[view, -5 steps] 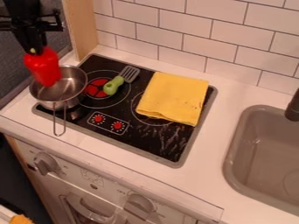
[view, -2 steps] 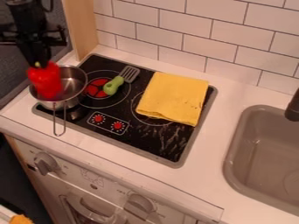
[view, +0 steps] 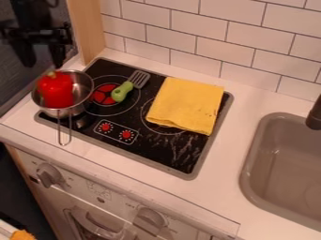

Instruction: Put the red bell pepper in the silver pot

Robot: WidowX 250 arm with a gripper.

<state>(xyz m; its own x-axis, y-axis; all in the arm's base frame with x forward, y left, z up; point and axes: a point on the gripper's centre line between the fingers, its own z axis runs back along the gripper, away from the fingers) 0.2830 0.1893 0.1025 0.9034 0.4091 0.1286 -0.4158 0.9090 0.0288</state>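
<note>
Glossy, rounded red bell pepper in round, shiny metal pot; black fingers spread above.

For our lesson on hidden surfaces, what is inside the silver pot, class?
The red bell pepper sits inside the silver pot, stem up. Some bare inner wall shows beside it; the pot's bottom under the pepper is covered and cannot be seen.

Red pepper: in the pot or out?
In: the pepper sits within the rim of the pot, stem up, the open gripper apart from it.
</note>
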